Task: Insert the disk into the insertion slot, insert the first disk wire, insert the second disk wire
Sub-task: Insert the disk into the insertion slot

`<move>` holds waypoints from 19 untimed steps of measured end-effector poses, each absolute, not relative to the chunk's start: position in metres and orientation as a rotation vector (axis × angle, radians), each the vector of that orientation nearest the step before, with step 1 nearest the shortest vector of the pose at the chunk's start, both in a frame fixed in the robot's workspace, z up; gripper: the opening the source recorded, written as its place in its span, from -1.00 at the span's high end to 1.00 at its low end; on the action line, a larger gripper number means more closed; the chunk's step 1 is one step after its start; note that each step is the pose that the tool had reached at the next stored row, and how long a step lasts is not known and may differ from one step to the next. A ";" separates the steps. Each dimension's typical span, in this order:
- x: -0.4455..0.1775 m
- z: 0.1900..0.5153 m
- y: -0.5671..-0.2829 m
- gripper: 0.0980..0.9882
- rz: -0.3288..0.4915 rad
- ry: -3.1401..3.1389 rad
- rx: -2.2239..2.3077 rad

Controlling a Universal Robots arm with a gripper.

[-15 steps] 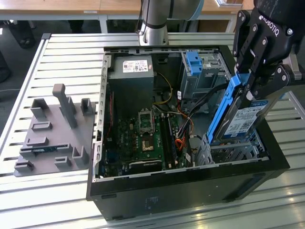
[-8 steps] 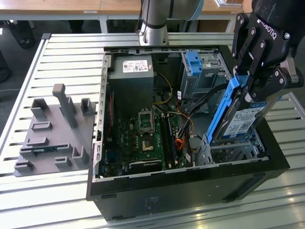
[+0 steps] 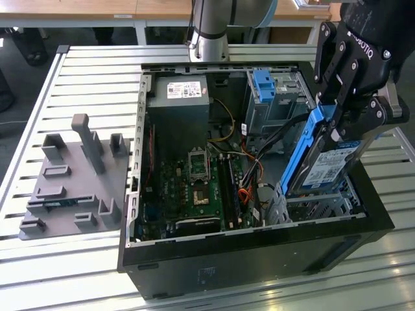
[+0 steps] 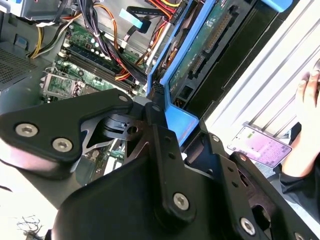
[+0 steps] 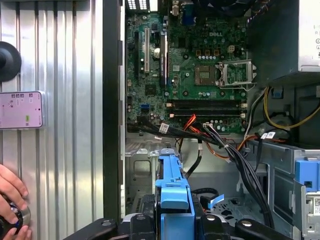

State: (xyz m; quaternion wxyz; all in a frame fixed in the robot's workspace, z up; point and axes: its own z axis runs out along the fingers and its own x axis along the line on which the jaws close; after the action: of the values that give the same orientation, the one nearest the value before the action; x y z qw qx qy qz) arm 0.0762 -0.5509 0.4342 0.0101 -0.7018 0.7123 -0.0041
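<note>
Over the low silver sheet-metal insertion slot (image 3: 318,207), the silver hard disk (image 3: 322,170) in its bright blue plastic carrier hangs tilted, not yet seated.
The black robot gripper (image 3: 340,126) clamps its upper end; by my judgement, both wire steps remain.

A slatted metal table (image 3: 84,71) stands before wooden desks (image 3: 78,6).

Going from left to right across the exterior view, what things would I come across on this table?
Grey holder plate with upright blocks → power supply box → tall grey cage with blue latch → the disk in its blue frame, gripped by the gripper.
</note>
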 end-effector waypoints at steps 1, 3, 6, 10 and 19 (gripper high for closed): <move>0.076 0.433 -0.551 0.40 -0.012 2.223 -2.191; 0.076 0.433 -0.551 0.40 -0.012 2.224 -2.191; 0.076 0.432 -0.551 0.40 -0.012 2.223 -2.191; 0.076 0.431 -0.551 0.40 -0.012 2.223 -2.191; 0.076 0.429 -0.551 0.40 -0.012 2.223 -2.191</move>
State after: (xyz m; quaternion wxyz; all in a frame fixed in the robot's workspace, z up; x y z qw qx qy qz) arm 0.0763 -0.5509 0.4287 0.0102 -0.7018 0.7123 -0.0038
